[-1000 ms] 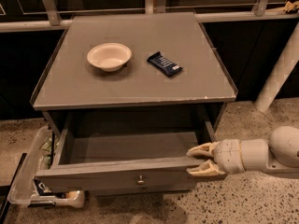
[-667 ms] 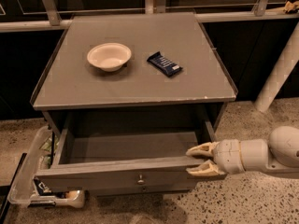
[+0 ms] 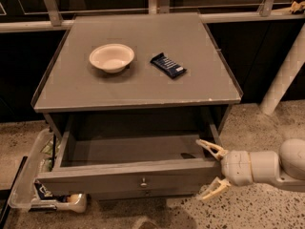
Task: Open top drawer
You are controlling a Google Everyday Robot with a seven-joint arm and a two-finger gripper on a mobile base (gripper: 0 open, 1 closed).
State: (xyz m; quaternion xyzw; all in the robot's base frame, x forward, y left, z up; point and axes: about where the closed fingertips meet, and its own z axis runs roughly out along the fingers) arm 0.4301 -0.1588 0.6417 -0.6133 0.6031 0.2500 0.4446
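Note:
The top drawer point(image 3: 128, 177) of the grey cabinet stands pulled out toward me, its plain grey inside showing. A small brass knob point(image 3: 143, 181) sits at the centre of its front panel. My gripper point(image 3: 209, 168) comes in from the right on a white arm. It is open, with one finger point(image 3: 209, 148) over the drawer's right front corner and the other below and in front of it. It holds nothing.
On the cabinet top point(image 3: 143, 87) lie a white bowl point(image 3: 111, 57) and a dark blue snack packet point(image 3: 168, 65). A clear plastic bin point(image 3: 33, 185) with items sits on the speckled floor at the left. A white pole point(image 3: 286, 70) leans at the right. A railing runs behind.

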